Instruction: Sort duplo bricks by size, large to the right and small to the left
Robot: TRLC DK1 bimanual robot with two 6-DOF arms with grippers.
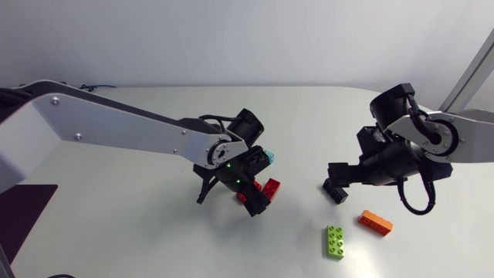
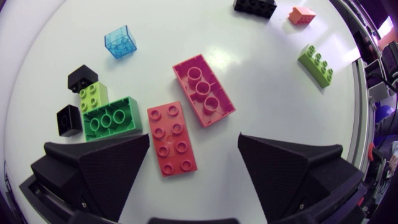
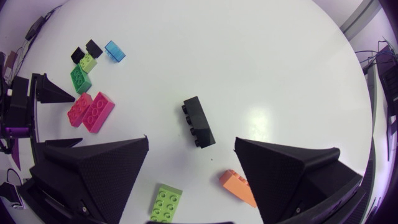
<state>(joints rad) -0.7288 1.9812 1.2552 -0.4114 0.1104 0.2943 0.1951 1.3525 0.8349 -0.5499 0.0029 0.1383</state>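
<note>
My left end effector [image 2: 194,142] hangs open just above the tabletop [image 2: 267,74], with its fingers spread wide and gripping nothing. A salmon-red eight-stud brick [image 2: 171,138] lies flat between them, studs up, closer to one finger than the other, and I see neither finger touching it. Just ahead of it, slightly askew, is a magenta eight-stud brick [image 2: 203,90]. Beside the salmon-red one sits a green brick [image 2: 112,118], with a lime four-stud brick [image 2: 93,96] against its far edge. One small black brick [image 2: 68,119] sits at the green brick's outer side, and a second small black brick [image 2: 82,76] is just beyond the lime one. A clear blue small brick [image 2: 120,42] stands apart, farther ahead. My right end effector [image 3: 191,142] is open as well and holds nothing. A long black brick [image 3: 199,121] lies in the gap and just ahead of it, clear of both fingers. An orange brick [image 3: 237,186] shows near one finger and a lime-green long brick [image 3: 166,202] near the other, both flat on the tabletop. From overhead, the left arm's cluster sits near the middle, well apart from the three bricks on the right.
</note>
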